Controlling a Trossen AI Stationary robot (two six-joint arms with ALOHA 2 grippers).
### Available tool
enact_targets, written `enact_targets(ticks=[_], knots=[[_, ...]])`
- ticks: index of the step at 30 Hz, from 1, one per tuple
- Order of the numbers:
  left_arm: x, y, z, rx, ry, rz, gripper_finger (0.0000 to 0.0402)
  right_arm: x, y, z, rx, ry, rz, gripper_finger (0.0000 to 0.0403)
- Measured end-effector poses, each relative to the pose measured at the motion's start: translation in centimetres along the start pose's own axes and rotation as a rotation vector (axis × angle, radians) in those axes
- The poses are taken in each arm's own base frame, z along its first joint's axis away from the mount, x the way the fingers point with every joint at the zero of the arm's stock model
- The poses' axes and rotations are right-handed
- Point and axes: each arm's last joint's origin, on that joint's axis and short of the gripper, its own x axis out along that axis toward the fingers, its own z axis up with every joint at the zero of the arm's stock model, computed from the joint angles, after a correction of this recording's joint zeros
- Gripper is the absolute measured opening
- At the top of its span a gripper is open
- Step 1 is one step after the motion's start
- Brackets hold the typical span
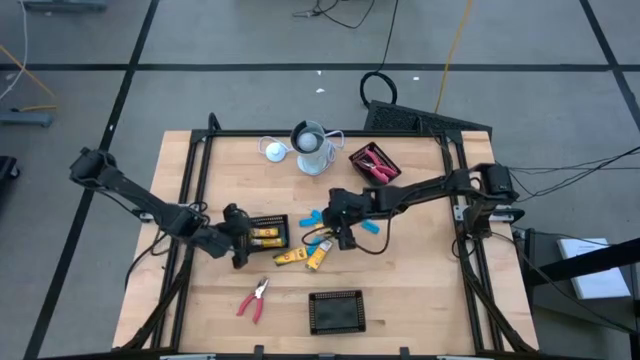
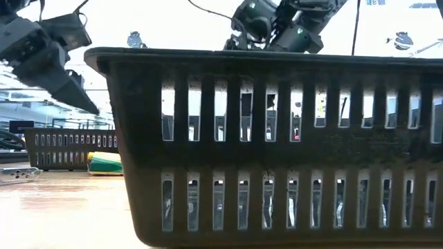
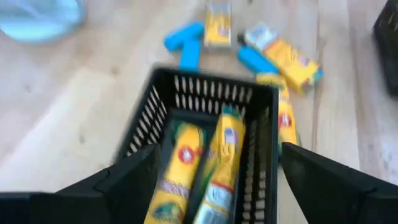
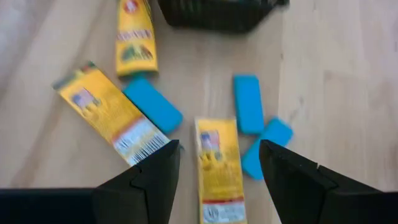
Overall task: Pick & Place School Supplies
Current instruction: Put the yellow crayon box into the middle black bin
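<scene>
A: How far are we getting?

B: Two yellow packs [image 3: 199,168] are lying in our tray [image 3: 205,93]; we're leaving several more [image 4: 217,168], blue erasers [image 4: 249,102] and pliers [image 1: 254,298] loose.

A: Grippers?

B: Right gripper [image 4: 217,165] is hovering open over one; left gripper [image 3: 214,171], open, is facing the tray.

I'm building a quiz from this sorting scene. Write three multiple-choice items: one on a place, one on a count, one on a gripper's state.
1. Where do the loose red-handled pliers lie?
A. in a tray
B. on the bare wooden table
C. in the grey cup

2. How many yellow-and-black oblong packs lie in the black mesh tray under the left gripper?
A. none
B. two
C. five

3. The right gripper is:
A. open, empty
B. shut on a pack
C. shut on a blue piece

Answers: B, they lie on wood left of the front tray; B, the left wrist view shows two; A, its fingers stand apart over a pack.
</scene>
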Motion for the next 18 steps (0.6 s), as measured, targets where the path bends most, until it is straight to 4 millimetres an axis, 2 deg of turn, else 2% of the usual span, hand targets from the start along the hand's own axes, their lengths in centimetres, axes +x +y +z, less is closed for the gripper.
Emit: enact_targets(ticks=[5, 8, 14, 18], knots=[[-1.0, 0.5, 1.0, 0.015, -0.124, 0.045, 0.0316, 0.0, -1.0, -0.9, 0.03, 0.06, -0.008, 0.021], [-1.1, 0.4, 1.4, 0.044, -0.166, 0.047, 0.0306, 0.2, -1.5, -2.1, 0.053, 0.099, -0.001, 0.021], [-0.8, 0.9, 1.8, 0.054, -0.179, 0.082, 0.0297, 0.5, -1.9, -4.3, 0.128, 0.137, 0.075, 0.021], [-0.7, 1.2, 2.0, 0.053, -0.182, 0.096, 0.0296, 0.7, -1.8, -4.3, 0.122, 0.104, 0.074, 0.021]])
